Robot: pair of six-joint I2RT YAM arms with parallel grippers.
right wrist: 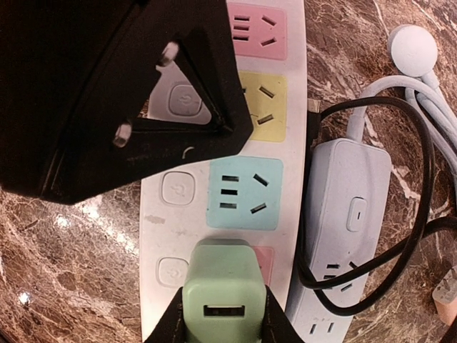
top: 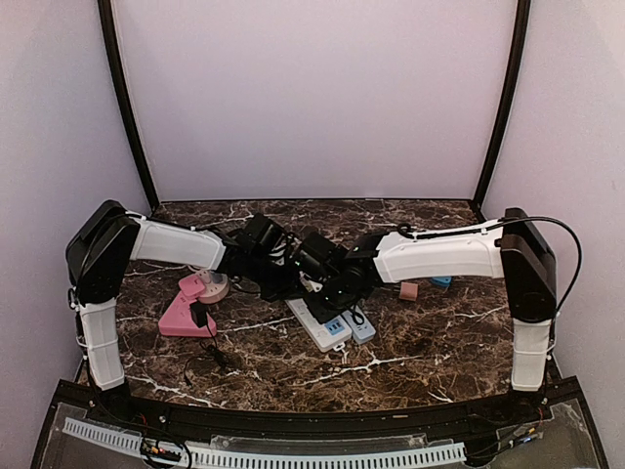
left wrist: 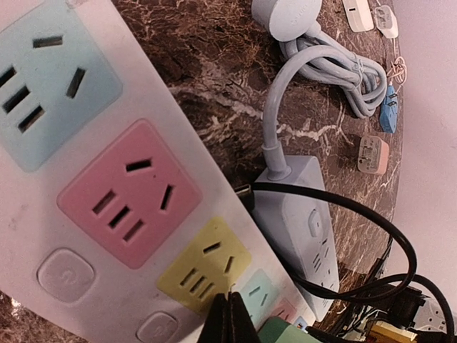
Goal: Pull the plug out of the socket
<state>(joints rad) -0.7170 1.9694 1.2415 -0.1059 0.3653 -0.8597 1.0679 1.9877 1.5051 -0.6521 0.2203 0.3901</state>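
The green plug [right wrist: 218, 282] sits in a pink socket of the white socket strip [right wrist: 182, 221], near the middle of the table [top: 430, 332]. Its top face, with a small slot in it, looks up at the right wrist camera.

The right gripper [right wrist: 223, 294] has one finger on each side of the green plug. It is closed onto the plug; the fingers look like they touch both sides, but the view is very close so this is hard to be sure of.

The left gripper [left wrist: 230, 304] is closed all the way and holds nothing. Its tips press down on the white socket strip beside the yellow socket, by a round button. One blue-green socket lies bare between the two grippers, so they are near each other but apart.

On the left side of the white socket strip the table is bare right up to the strip's long edge. On the right side there is little room. The grey socket strip [right wrist: 350, 207] lies just beside that edge, and a black cable [right wrist: 431, 179] loops over it. A pink stand [top: 181, 313] is well off to the left
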